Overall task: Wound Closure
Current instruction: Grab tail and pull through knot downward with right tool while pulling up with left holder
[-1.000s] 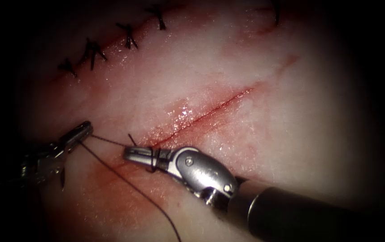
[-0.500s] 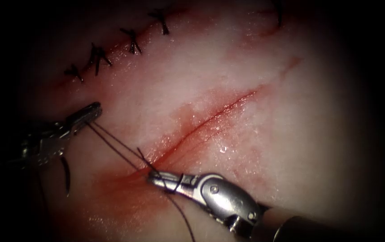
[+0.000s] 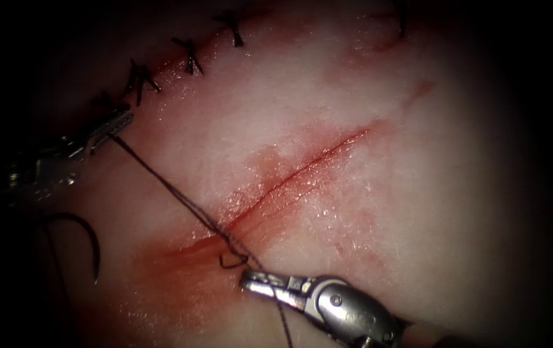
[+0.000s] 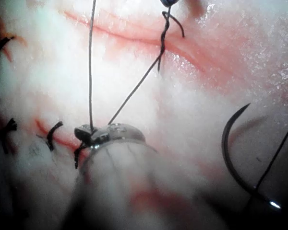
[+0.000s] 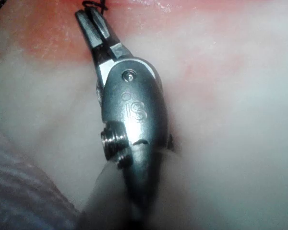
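The open cut (image 3: 302, 161) runs slantwise across the tissue (image 3: 367, 212). My left tool (image 3: 116, 122) is at the upper left, left of the cut, jaws shut on the thread (image 3: 160, 180). That strand runs taut down to a small knot loop (image 3: 232, 258) at the cut's lower end. My right tool (image 3: 251, 281) lies just below the loop, jaws shut on the short thread end. The curved needle (image 3: 91, 248) lies free on the tissue at the far left, held by neither tool. The left wrist view has the left tool (image 4: 92, 134), thread (image 4: 134, 93) and needle (image 4: 229, 153); the right wrist view has the right tool (image 5: 92, 21).
A second cut at the upper left is closed with several dark stitches (image 3: 189, 57). Red fluid (image 3: 180, 270) stains the tissue around the lower end of the open cut. More thread (image 3: 281, 319) trails down past the right tool's jaws.
The left tool pulled up and left, the right tool drew down and right. The thread wrap slid off the right jaws and closed into a small loop at the cut.
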`<state>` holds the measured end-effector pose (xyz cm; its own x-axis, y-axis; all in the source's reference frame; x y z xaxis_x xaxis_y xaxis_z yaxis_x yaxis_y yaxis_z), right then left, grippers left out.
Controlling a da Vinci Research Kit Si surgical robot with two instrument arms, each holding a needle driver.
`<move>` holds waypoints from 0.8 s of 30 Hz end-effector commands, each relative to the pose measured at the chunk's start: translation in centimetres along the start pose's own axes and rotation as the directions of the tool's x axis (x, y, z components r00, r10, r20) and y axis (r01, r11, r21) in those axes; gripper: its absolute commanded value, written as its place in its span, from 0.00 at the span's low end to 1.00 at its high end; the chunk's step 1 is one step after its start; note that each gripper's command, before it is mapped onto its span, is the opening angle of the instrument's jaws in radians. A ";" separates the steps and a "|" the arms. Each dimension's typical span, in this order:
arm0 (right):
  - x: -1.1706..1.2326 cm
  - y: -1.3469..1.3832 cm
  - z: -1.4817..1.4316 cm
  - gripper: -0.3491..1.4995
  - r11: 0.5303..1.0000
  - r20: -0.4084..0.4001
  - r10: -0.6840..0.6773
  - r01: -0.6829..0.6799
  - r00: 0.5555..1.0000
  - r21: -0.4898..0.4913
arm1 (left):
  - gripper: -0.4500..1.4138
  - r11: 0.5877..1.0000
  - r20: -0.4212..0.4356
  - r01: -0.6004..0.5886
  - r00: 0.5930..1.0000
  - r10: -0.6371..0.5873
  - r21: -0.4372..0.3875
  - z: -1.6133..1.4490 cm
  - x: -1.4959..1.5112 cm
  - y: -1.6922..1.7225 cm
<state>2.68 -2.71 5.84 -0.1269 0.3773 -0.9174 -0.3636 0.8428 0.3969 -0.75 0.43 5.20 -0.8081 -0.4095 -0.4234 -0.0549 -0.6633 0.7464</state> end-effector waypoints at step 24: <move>-0.24 -0.28 0.20 0.00 0.999 -0.021 -0.027 0.027 0.999 0.038 | 0.00 0.997 0.029 -0.046 0.999 0.044 0.065 0.67 -0.25 -0.47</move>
<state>2.91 -2.95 5.90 -0.1346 0.3461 -0.9285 -0.3331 0.8667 0.3714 -0.86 1.17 5.28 -0.8266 -0.4212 -0.3732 -0.0569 -0.5973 0.8000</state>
